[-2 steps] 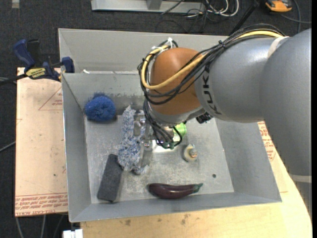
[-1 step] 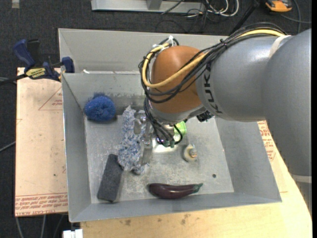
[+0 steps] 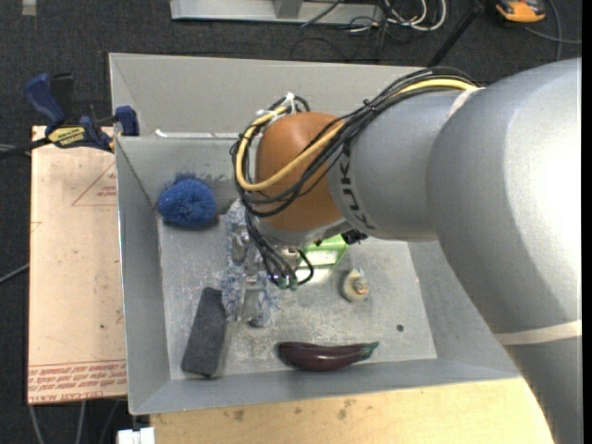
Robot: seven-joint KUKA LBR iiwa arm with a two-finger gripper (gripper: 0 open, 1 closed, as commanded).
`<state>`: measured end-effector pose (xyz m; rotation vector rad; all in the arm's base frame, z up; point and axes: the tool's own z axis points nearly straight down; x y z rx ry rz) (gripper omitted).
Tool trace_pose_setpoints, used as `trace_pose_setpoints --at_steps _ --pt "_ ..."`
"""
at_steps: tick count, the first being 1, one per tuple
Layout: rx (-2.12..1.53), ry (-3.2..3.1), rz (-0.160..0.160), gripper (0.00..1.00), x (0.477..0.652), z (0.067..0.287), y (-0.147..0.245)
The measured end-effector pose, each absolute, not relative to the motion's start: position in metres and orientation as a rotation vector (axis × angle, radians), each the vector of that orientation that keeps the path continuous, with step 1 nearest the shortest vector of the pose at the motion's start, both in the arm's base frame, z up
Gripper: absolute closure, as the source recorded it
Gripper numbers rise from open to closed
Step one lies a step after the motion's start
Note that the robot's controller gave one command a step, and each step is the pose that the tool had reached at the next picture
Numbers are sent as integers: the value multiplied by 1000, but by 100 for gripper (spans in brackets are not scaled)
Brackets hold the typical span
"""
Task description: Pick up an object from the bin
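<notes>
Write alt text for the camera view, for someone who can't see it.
A grey robot arm reaches from the right into a grey bin, its tool lowered near the middle. Around it lie a fuzzy blue ball, a dark grey block, a purple aubergine, a small beige object and a green item partly under the arm.

My arm shell (image 3: pixel 490 155) is smooth satin grey, and my orange wrist cover (image 3: pixel 294 169) looks like smooth plastic. The bin (image 3: pixel 137 248) is matt grey metal, its floor scuffed. In it a blue ball (image 3: pixel 187 202) looks fuzzy, a dark grey block (image 3: pixel 205 333) matt and foam-like, a purple aubergine (image 3: pixel 324 355) glossy.
</notes>
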<state>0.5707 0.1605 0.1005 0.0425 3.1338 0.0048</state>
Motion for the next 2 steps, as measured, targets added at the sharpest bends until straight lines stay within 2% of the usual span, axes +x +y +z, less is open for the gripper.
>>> trace_pose_setpoints --at_steps 1,2 --pt "-164 3133 5 100 555 71 164" --pt "-164 3133 5 100 555 71 164"
